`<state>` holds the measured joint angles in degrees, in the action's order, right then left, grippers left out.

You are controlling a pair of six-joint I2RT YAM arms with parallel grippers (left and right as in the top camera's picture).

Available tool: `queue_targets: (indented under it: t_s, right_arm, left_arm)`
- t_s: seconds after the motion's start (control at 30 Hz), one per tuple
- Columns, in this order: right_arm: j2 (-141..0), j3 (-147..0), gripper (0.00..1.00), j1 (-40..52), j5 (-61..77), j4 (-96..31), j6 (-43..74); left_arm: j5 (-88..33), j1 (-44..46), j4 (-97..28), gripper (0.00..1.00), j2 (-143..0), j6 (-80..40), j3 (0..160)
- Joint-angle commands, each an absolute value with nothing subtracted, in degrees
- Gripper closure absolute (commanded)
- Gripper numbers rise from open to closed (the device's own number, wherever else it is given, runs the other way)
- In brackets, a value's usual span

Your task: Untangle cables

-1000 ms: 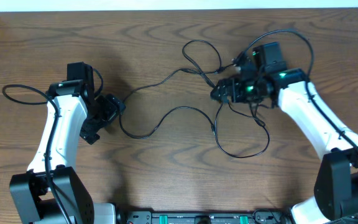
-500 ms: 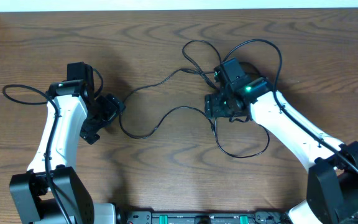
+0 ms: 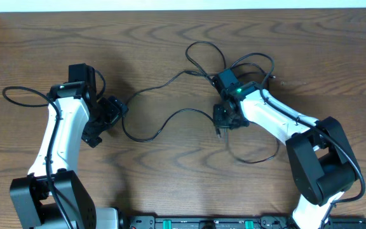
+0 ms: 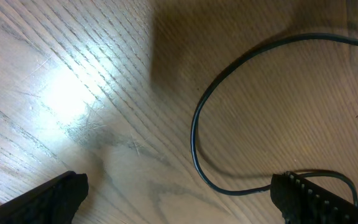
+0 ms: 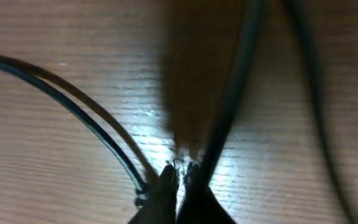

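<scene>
Thin black cables (image 3: 170, 117) lie in tangled loops across the wooden table (image 3: 170, 178), from the left arm to the right one. My right gripper (image 3: 223, 124) is pressed down in the middle of the tangle. In the right wrist view this gripper (image 5: 179, 171) is shut, with a sliver of light between its tips. One cable (image 5: 73, 102) runs in against the left finger and a thicker-looking one (image 5: 235, 93) rises beside the right finger. A cable is pinched between the tips. My left gripper (image 3: 110, 116) is wide open over a cable bend (image 4: 194, 134), which reaches its right finger (image 4: 309, 199).
A cable loop (image 3: 256, 149) lies just in front of the right gripper and more loops (image 3: 202, 54) lie behind it. The arms' own black leads (image 3: 24, 95) arc beside each wrist. A pale strip runs along the table's far edge (image 3: 170, 5).
The right arm swung left and down into the tangle, and its gripper went from open to shut. The loop in front of it has shifted a little. The left arm has not moved.
</scene>
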<state>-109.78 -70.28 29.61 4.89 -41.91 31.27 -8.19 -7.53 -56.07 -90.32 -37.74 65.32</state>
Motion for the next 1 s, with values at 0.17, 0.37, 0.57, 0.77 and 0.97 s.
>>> queue_targets:
  t_s: [0.17, 0.37, 0.57, 0.77, 0.97]
  right_arm:
    - [-107.26, -75.64, 0.99, 29.36, 17.41, -41.63, 29.12]
    - [-99.35, -82.78, 0.99, 27.7, 16.64, -43.11, 24.62]
    - [-88.14, -84.53, 0.99, 26.06, 5.41, -43.27, 23.03]
    - [-79.85, -84.53, 0.99, 25.36, -3.6, -44.36, 22.2]
    - [-77.71, -84.53, 0.99, 25.36, -8.69, -47.66, 22.22]
  left_arm:
    - [-6.98, -7.53, -56.23, 0.01, -90.35, -38.26, 65.47]
    - [-6.98, -7.53, -56.21, 0.01, -90.35, -38.26, 65.47]
    - [-6.98, -7.53, -56.21, 0.01, -90.35, -38.26, 65.47]
    - [-6.98, -7.53, -56.23, 0.01, -90.35, -38.26, 65.47]
    - [-6.98, -7.53, -56.21, 0.01, -90.35, -38.26, 65.47]
